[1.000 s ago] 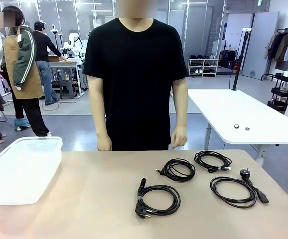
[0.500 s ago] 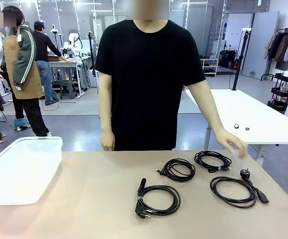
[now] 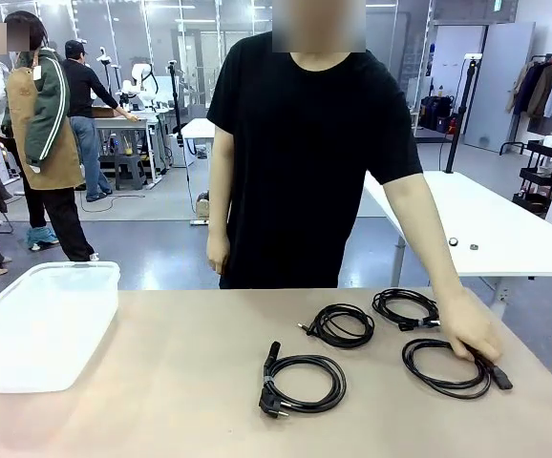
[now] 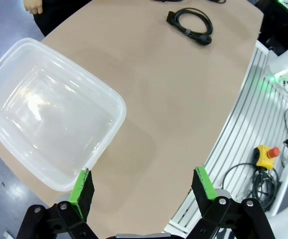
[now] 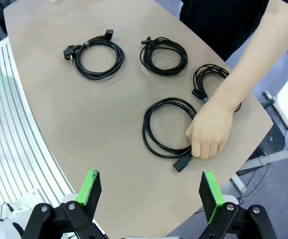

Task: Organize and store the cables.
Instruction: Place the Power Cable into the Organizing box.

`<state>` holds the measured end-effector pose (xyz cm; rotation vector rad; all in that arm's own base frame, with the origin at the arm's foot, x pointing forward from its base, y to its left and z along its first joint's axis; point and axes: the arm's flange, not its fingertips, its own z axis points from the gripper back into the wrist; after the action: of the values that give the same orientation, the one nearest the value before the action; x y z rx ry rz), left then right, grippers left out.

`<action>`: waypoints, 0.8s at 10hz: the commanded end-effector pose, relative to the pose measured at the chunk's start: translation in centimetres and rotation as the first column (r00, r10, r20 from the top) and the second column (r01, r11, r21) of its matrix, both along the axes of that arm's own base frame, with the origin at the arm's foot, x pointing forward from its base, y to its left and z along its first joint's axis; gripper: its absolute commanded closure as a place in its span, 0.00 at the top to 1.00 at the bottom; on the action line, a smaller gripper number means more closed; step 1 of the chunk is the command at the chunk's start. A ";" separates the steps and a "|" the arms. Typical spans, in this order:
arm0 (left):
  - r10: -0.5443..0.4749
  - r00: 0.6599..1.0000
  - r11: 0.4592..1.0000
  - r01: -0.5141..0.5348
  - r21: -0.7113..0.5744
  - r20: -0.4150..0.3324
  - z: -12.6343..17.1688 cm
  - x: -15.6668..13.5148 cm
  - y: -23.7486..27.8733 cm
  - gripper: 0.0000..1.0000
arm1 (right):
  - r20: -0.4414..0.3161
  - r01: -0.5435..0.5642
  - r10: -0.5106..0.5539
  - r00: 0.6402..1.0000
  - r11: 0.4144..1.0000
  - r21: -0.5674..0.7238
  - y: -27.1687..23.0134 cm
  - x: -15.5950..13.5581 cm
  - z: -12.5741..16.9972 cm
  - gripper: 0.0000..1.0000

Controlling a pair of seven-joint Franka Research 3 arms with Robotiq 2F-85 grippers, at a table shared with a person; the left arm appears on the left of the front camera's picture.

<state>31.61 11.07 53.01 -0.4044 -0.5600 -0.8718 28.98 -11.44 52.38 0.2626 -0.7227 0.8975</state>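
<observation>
Progress is nil: four coiled black cables [image 3: 305,382] lie outside the clear plastic bin [image 3: 28,367], a person's hand [image 3: 472,329] on one; left gripper [image 4: 142,172] and right gripper [image 5: 150,173] gape empty.

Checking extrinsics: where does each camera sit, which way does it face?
Front: robot's side of the table, facing the person; their hand on the rightmost cable coil.
Left wrist: looks down on the clear bin; left gripper open at bottom.
Right wrist: looks down on the same hand and coil; right gripper open at bottom.
Shared: front and right wrist, that hand; front and left wrist, the bin.
</observation>
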 end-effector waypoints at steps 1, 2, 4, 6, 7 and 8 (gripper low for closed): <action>-0.022 1.000 1.000 0.022 -0.008 0.003 0.1 0.0 0.1 1.00 | 0.003 -0.003 0.003 1.000 1.000 -0.003 -0.1 0.0 0.1 1.00; -0.022 1.000 1.000 0.022 -0.008 0.003 0.1 0.0 0.1 1.00 | 0.003 -0.003 0.003 1.000 1.000 -0.003 -0.1 0.0 0.1 1.00; -0.022 1.000 1.000 0.022 -0.008 0.003 0.1 0.0 0.1 1.00 | 0.003 -0.003 0.003 1.000 1.000 -0.003 -0.1 0.0 0.1 1.00; 0.000 1.000 1.000 0.000 0.001 0.000 0.0 0.0 0.0 1.00 | 0.003 -0.003 0.003 1.000 1.000 -0.003 -0.1 0.0 0.1 1.00; 0.096 0.994 0.995 -0.096 0.016 -0.042 0.6 0.4 -2.1 1.00 | 0.003 -0.003 0.003 1.000 1.000 -0.003 -0.1 0.0 0.1 1.00; 0.101 0.993 0.995 -0.101 0.005 -0.068 1.4 0.5 -4.9 1.00 | 0.003 -0.003 0.003 1.000 1.000 -0.003 -0.1 0.0 0.1 1.00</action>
<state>31.91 8.88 53.73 -0.3972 -0.5241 -0.8169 28.98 -11.44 52.38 0.2623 -0.7225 0.8976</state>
